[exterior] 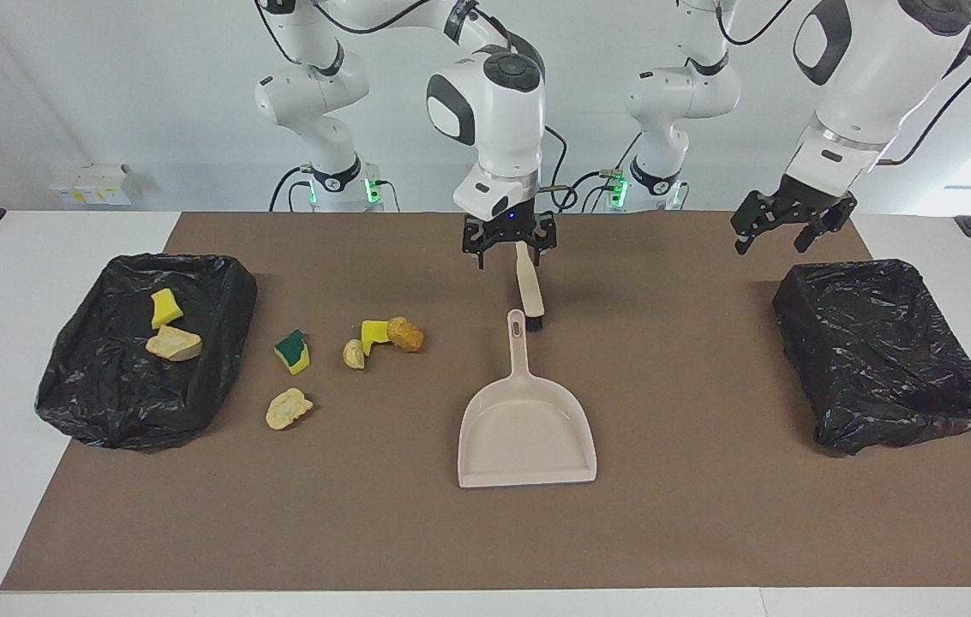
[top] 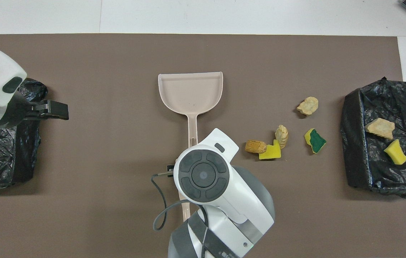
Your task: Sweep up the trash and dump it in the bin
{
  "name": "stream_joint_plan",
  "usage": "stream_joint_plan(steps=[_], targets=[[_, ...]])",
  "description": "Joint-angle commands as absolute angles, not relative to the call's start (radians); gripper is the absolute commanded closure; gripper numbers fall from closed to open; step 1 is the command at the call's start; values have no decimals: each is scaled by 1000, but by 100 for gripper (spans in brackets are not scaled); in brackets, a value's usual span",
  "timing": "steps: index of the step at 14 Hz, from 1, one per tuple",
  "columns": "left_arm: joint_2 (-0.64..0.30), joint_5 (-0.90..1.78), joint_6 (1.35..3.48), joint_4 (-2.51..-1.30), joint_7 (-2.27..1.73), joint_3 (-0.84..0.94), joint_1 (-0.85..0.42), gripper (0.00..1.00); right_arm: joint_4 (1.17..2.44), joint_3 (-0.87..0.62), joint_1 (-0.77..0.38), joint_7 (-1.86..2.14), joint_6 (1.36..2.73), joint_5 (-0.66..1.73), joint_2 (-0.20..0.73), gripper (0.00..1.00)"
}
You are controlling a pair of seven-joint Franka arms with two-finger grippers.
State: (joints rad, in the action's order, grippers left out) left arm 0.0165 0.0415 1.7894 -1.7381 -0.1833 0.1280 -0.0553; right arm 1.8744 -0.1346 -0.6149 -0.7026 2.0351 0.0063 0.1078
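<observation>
A beige dustpan (exterior: 526, 428) (top: 190, 93) lies mid-mat, its handle toward the robots. A beige brush (exterior: 529, 287) with dark bristles lies at that handle's end. My right gripper (exterior: 509, 244) is above the brush's handle; the arm hides it from overhead. Several trash scraps lie beside the dustpan toward the right arm's end: a green-and-yellow sponge (exterior: 292, 351) (top: 315, 141), a yellow sponge (exterior: 374, 332) (top: 270, 152) and tan lumps (exterior: 405, 333) (exterior: 288, 409) (top: 307, 105). My left gripper (exterior: 785, 227) (top: 50, 109) hangs open beside a black-lined bin (exterior: 888, 360).
A second black-lined bin (exterior: 108, 403) (top: 357, 161) at the right arm's end holds a yellow sponge piece (exterior: 165, 307) (top: 395, 152) and a tan lump (exterior: 173, 344) (top: 380, 128). A brown mat (exterior: 691, 514) covers the white table.
</observation>
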Motion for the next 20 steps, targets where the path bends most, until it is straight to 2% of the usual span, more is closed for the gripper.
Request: stream_joint_plan(steps=[1,3,5,7,8,11,15,20], targets=[[-50,34,1799,-1686,-206,118,-144,0,2073,-133,-638,-755,2118,37,-24,0],[-107,34,1807,-1642,-207,118,-169,0,2130,-133,-682,-771,2126,57,-43,0],[-168,29,1834,-1597,-250,118,-224,0,2189,-133,-747,-874,2218,57,-35,0],[-186,31,1868,-1588,-313,120,-242,0,2213,-132,-779,-894,2258,57,-23,0],[-196,29,1888,-1588,-336,118,-283,0,2215,-133,-796,-896,2276,54,1,0],[-308,-17,1986,-1583,-522,118,-403,0,2250,-132,-831,-907,2342,38,37,0],[-336,-20,2039,-1607,-538,120,-457,0,2281,-132,-830,-923,2345,40,34,17],[-339,-14,2150,-1698,-620,120,-498,0,2281,-132,-827,-937,2347,40,35,39]])
